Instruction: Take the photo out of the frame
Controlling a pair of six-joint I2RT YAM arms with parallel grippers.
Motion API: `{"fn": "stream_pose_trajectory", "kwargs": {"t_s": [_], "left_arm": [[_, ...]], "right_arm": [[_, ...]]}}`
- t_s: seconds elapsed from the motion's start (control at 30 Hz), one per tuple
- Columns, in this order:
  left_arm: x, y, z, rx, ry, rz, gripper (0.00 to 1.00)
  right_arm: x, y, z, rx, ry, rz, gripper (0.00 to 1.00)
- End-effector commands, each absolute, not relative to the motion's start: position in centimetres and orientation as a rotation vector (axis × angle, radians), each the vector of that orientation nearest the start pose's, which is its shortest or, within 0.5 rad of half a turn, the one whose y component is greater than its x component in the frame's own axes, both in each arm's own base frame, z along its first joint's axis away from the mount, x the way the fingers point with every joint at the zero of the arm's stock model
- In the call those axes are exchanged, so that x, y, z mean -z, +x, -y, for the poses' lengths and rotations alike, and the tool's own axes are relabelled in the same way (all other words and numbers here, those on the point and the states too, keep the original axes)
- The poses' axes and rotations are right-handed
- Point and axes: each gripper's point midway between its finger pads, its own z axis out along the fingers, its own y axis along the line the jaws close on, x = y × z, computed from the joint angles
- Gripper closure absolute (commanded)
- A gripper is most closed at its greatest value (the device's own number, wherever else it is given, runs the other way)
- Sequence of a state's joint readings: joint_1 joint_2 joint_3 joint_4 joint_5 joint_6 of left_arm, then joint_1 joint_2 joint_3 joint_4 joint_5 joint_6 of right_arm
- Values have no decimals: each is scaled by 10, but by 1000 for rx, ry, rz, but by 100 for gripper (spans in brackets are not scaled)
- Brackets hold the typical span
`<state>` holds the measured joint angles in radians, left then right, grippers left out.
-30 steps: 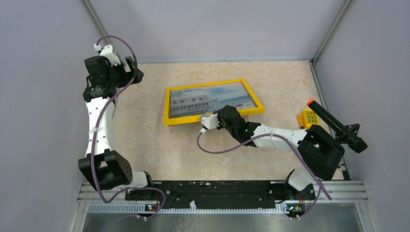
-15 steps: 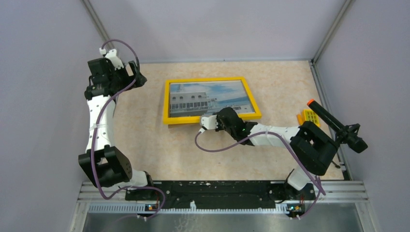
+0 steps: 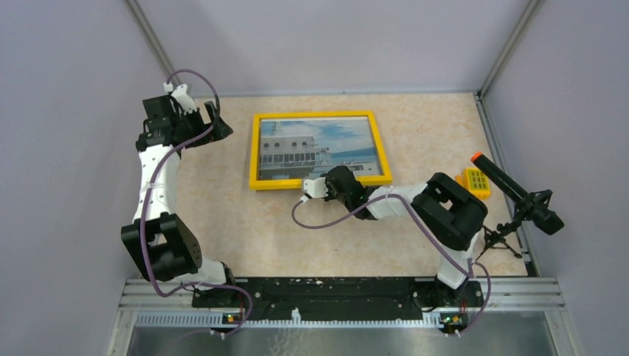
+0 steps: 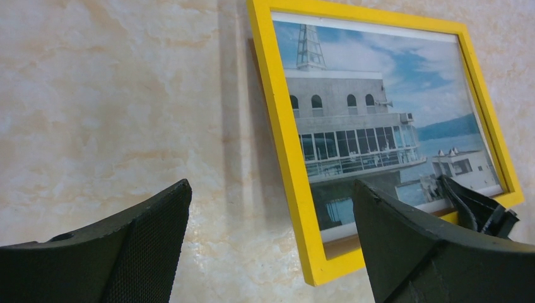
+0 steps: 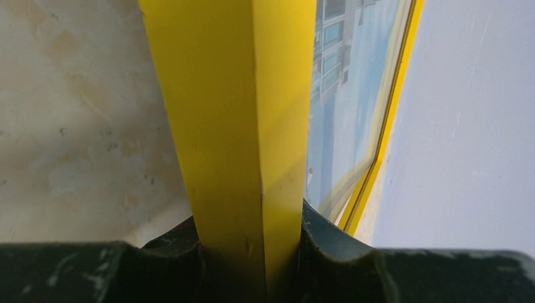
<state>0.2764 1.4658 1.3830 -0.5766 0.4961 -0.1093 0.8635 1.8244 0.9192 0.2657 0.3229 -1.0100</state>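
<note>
The frame [image 3: 255, 152] sits face up near the middle of the far edge of the bench [image 3: 245, 222]. The photo [image 3: 315, 144] is inside it, not out yet.

The right end effector [image 3: 337, 179] has closed partway on the near side of the frame. In the right wrist view, the yellow bar runs right between its two fingers [image 5: 328, 233], and both press on it. I think it holds that side so it can tip or turn the frame. The photo most likely comes out from the back, and the back faces down now.

A dark shadow lies along the left side of the frame. This makes the frame look lifted a little off the bench, but I cannot be sure.

The left end effector [image 3: 215, 122] is open as wide as it goes and holds nothing. It hangs near the far left corner of the bench, pointing at the left side of the frame. I think it is there so it can grab that side and help.
</note>
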Motion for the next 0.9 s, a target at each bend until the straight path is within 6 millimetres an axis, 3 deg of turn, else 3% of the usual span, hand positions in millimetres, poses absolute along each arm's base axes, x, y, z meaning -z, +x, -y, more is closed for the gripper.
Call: {"fn": "stream_pose_trajectory", "kwargs": {"t_s": [0.0,0.03,0.17,0.37,0.53,0.67,0.77,0.87], "left_arm": [[-247,410,-19,508,-122,-2124,1],[-246,409,-18,513,-121,-2125,1],[-241,409,-19,508,-119,-2131,1],[-235,410,-19,511,-119,-2145,1],[-227,411,-17,537,-119,-2161,1],[-221,410,-13,569,-122,-2173,1],[-218,407,-6,607,-73,-2172,1],[-207,404,-1,627,-20,-2189,1]], "right_arm": [[-32,351,-299,386,-1549,-1477,100],[-32,349,-298,417,-1540,-1460,97],[-30,338,-296,420,-1543,-1450,36],[-38,313,-311,239,-1644,-1465,5],[-28,262,-321,-31,-1889,-1468,1],[-12,224,-310,-164,-2055,-1478,1],[-16,208,-311,-264,-2071,-1521,1],[-36,213,-316,-386,-1976,-1643,1]]}}
